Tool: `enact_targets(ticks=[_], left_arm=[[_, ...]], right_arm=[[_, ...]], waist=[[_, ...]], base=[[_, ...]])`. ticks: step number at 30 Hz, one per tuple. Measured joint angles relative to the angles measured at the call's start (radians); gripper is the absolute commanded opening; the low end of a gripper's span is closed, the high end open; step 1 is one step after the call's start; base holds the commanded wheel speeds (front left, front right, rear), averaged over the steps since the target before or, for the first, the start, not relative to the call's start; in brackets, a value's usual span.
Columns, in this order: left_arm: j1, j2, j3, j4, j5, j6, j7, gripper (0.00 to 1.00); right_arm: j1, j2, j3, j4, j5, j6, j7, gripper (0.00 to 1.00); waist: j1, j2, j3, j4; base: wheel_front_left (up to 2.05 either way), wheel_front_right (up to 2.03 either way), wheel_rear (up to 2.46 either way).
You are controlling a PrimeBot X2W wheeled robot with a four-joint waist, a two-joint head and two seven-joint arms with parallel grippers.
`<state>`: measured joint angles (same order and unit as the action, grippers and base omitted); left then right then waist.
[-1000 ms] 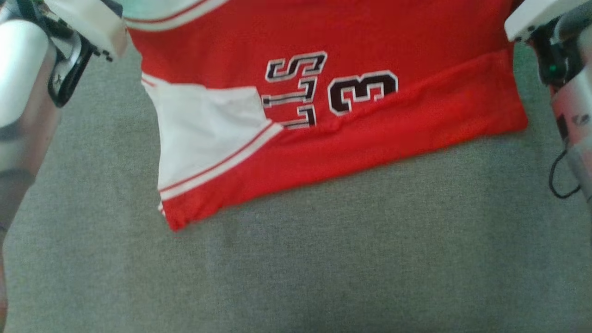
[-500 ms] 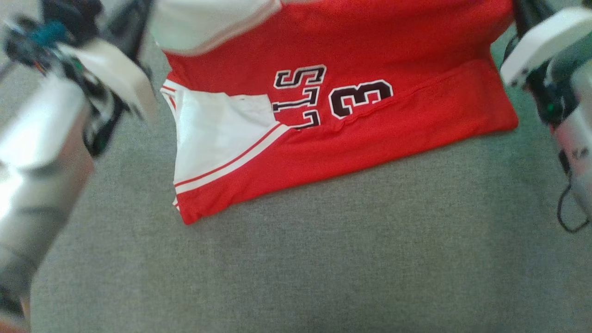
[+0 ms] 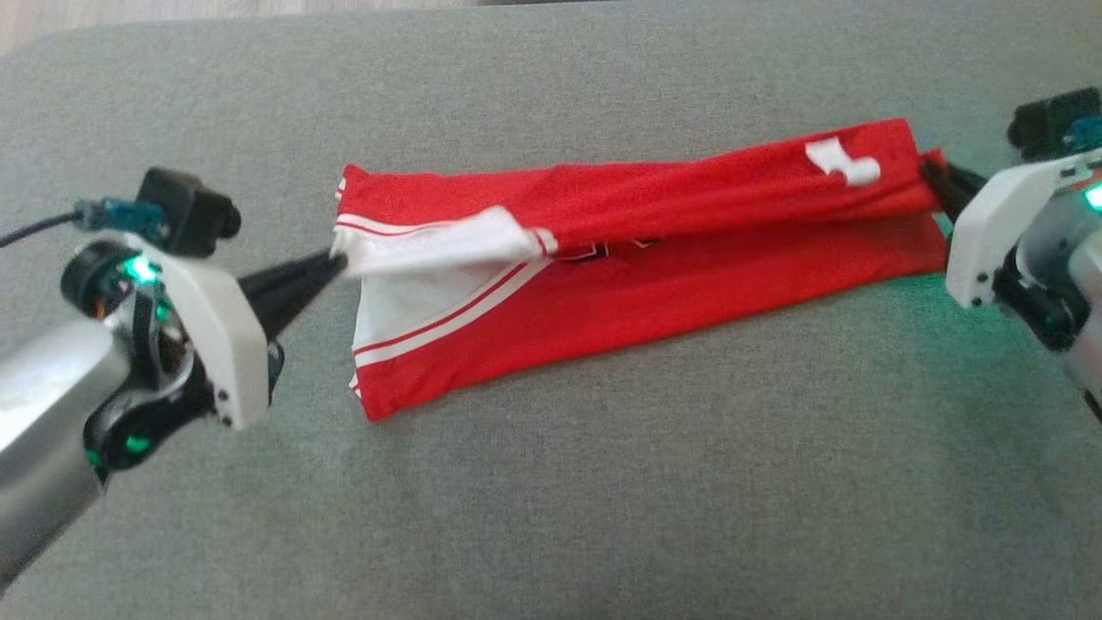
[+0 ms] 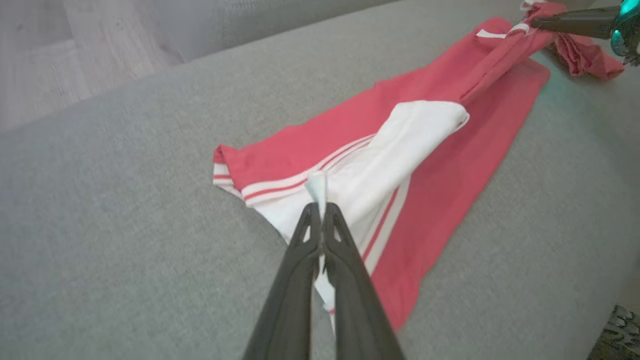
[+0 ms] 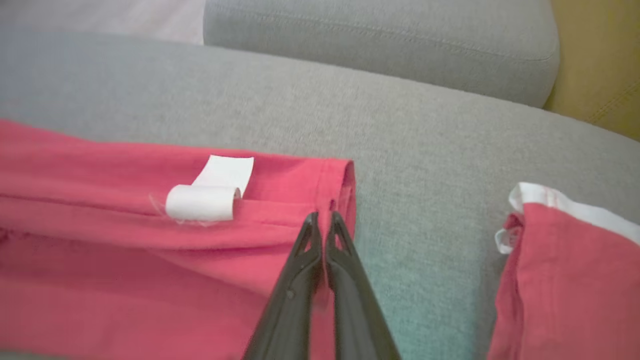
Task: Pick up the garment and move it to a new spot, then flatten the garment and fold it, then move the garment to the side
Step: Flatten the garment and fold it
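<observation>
Across the grey cushion [image 3: 603, 482], holds garment [image 3: 689, 275] stretched in a long folded strip, pinching its white left corner with closed left gripper [image 3: 337, 258] and its red right hem with closed right gripper [image 3: 928, 166].

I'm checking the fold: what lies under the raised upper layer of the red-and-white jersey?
Under it, the lower red layer of the red-and-white mesh jersey lies on the grey fabric cushion. Its dark print is almost wholly covered; only a sliver shows.
</observation>
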<state>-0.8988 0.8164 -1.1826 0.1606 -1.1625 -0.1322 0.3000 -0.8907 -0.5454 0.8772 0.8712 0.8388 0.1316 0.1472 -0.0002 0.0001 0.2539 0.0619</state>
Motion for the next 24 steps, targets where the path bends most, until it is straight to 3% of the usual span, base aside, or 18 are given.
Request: enact_targets(ticks=[8,18,19,20,24], left_arm=[[0.012,0.051,-0.058,-0.082,-0.061,0.000,0.077,0.00],[0.016,0.035,-0.100,-0.083,-0.057,0.000,0.096,0.00],[0.018,0.029,-0.105,-0.079,-0.052,0.000,0.096,0.34],[0.022,0.022,-0.106,-0.071,-0.048,0.000,0.092,1.00],[0.030,0.005,-0.100,-0.031,-0.039,0.002,0.035,1.00]], right_arm=[[0.000,-0.050,0.121,-0.033,0.045,0.000,0.077,0.00],[-0.007,-0.078,0.220,-0.049,0.096,0.000,0.141,0.00],[-0.008,-0.078,0.223,-0.047,0.106,0.000,0.147,0.42],[-0.009,-0.078,0.224,-0.044,0.119,0.000,0.152,1.00],[-0.021,-0.076,0.208,-0.035,0.174,0.000,0.117,1.00]], waist=[[0.0001,0.0000,-0.008,-0.007],[0.0002,0.0000,0.003,-0.020],[0.0002,0.0000,0.003,-0.021],[0.0002,0.0000,0.002,-0.023],[0.0003,0.0000,-0.008,-0.030]], base=[[0.00,0.00,0.00],[0.00,0.00,0.00],[0.00,0.00,0.00],[0.00,0.00,0.00],[0.00,0.00,0.00]])
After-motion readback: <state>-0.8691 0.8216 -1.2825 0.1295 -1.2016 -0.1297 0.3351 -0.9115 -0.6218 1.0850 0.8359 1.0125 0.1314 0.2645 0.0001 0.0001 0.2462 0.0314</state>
